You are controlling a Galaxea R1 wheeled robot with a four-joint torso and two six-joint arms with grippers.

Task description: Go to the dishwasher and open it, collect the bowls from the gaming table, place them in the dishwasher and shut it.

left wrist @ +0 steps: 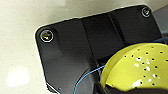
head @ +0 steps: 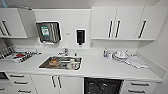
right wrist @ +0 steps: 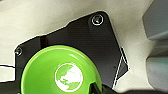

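Nearest our left wrist camera sits the yellow bowl (left wrist: 140, 67), speckled with small marks; nearest our right wrist camera sits the bright green bowl (right wrist: 60, 72), a white round print in its base. We cannot tell how either gripper's fingers stand. Ahead, the dishwasher (head: 103, 86) gapes dark under the white counter (head: 100, 67), right of the steel sink (head: 61, 63). No writing is readable.

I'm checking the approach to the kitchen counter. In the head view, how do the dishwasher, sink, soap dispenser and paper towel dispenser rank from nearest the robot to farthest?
1. Dishwasher: under the counter, right of centre, nearest.
2. Sink: set in the counter, left of centre.
3. Soap dispenser and paper towel dispenser: both on the back wall, too close to call.
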